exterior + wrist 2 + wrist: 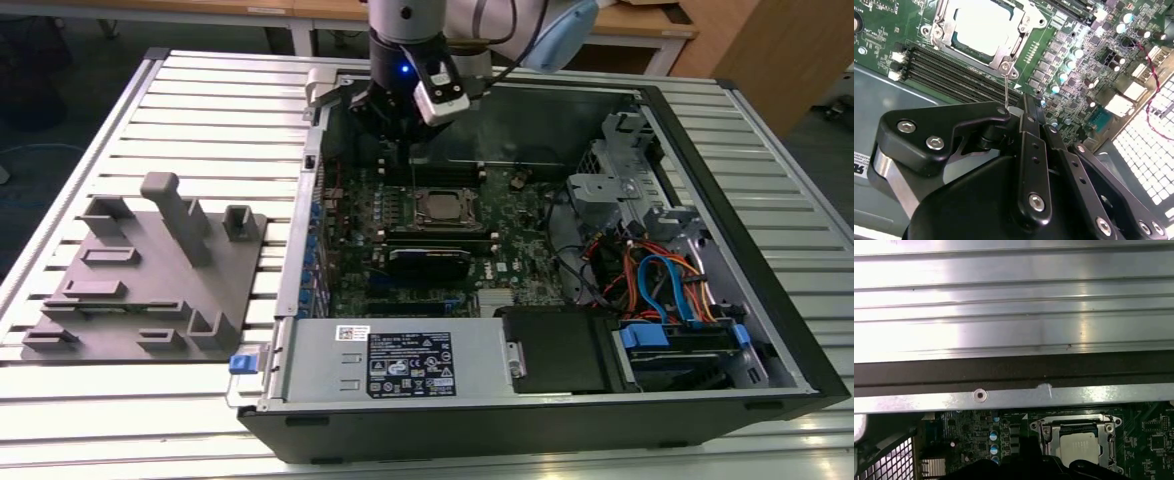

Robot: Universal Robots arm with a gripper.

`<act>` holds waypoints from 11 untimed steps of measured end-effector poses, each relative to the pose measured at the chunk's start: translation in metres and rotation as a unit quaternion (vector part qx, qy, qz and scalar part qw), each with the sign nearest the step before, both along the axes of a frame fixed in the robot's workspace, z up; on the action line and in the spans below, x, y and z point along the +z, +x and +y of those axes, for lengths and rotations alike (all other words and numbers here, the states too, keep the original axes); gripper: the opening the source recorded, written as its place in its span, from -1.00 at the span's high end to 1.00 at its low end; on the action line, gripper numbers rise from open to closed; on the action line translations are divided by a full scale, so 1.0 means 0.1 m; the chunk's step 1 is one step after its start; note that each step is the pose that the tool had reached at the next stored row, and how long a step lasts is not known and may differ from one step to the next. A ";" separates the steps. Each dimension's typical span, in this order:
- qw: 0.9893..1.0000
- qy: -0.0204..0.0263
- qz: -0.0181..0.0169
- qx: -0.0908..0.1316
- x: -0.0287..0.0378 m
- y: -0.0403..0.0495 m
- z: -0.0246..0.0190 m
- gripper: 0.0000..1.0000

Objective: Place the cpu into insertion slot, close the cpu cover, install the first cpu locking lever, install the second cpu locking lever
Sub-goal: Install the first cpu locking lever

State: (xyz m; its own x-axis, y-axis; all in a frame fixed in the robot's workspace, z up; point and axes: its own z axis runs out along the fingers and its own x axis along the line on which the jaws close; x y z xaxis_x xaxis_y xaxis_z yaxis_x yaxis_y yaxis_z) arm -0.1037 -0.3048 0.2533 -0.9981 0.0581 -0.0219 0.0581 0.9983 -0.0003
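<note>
My own dark bulk hides the tip of the lever [1005, 86], but my claw [1010, 111] looks pinched on that thin wire, rising beside the cpu [985, 30], which sits in the slot [936, 32] under its cover [1022, 30].

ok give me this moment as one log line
cpu: in insertion slot | cpu cover: down over cpu | locking lever: raised, not latched | gripper: at the lever's free end

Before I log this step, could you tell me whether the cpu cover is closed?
Closed, it seems: the cover lies flat around the cpu, whose silver top shows through its cut-out in both wrist views.
</note>
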 end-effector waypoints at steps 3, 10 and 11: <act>1.000 0.000 0.000 0.000 0.000 0.008 0.014 0.80; 1.000 0.000 0.001 0.000 0.000 0.079 0.015 0.80; 1.000 0.000 0.001 0.000 0.000 0.091 0.016 0.80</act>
State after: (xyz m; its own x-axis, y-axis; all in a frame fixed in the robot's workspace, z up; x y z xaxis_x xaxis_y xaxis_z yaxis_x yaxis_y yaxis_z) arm -0.0946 -0.3032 0.2533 -0.9981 0.0581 -0.0204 0.0581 0.9983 -0.0003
